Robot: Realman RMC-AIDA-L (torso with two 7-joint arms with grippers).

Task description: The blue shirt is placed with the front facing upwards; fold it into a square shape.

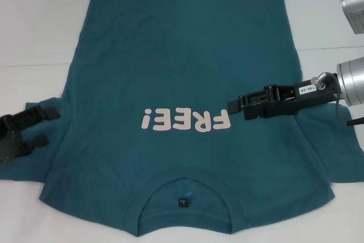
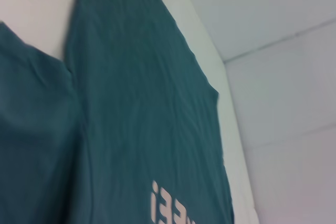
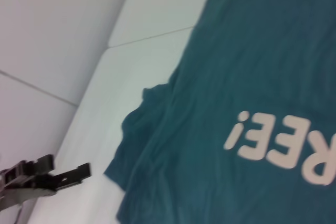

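Shirt (image 1: 182,61) flat, print up, ready for folding. Left gripper (image 1: 40,126) open at sleeve; right gripper (image 1: 234,106) above chest, grip unclear.

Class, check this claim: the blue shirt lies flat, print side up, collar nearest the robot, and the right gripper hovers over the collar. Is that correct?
One detail is wrong. In the head view the right gripper is over the chest of the blue shirt, at the end of the FREE! print, not over the collar. The rest stands: front up, collar nearest the robot.
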